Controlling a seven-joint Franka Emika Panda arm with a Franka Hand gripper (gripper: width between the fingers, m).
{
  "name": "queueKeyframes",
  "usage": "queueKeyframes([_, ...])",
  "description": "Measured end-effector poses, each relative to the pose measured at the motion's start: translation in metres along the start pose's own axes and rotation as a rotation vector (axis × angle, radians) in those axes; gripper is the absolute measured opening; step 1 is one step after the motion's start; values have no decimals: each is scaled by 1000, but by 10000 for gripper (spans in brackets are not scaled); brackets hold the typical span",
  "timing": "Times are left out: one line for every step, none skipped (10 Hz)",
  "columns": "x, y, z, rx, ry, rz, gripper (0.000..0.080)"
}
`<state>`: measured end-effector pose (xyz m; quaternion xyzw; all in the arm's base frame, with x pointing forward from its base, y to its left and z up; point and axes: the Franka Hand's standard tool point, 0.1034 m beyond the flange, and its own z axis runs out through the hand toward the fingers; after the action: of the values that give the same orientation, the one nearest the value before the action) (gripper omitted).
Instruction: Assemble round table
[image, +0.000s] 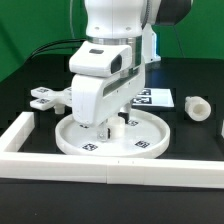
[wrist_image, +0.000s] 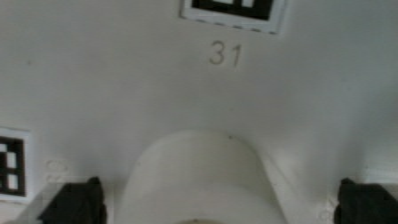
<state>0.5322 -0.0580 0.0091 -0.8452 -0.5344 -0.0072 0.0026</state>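
Note:
The large rimmed round disc (image: 143, 143) lies flat at the table's middle, with tags on its face. My gripper (image: 110, 127) hangs straight down over its centre. In the wrist view the disc's face (wrist_image: 107, 90) fills the picture, with a tag and the number 31. A white rounded stub (wrist_image: 199, 175) rises at the disc's middle between my dark fingertips (wrist_image: 75, 200). My gripper (wrist_image: 217, 203) is open, and its fingers stand clear of the stub on both sides. The short cylinder leg (image: 195, 107) lies on its side at the exterior view's right. The cross-shaped piece (image: 45, 97) lies at the left.
The long white square-bar frame (image: 100, 166) runs along the front and up the exterior view's left side, close to the disc's rim. The marker board (image: 152, 97) lies behind the disc. Green walls stand at the back.

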Motion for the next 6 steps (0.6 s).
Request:
queueKeyframes([-2, 1, 0, -1, 0, 2, 564])
queueKeyframes([-2, 1, 0, -1, 0, 2, 429])
queueKeyframes([-1, 1, -1, -1, 0, 2, 429])
queueKeyframes([-1, 1, -1, -1, 0, 2, 406])
queueKeyframes([-1, 1, 0, -1, 0, 2, 406])
queueKeyframes([-1, 1, 0, -1, 0, 2, 406])
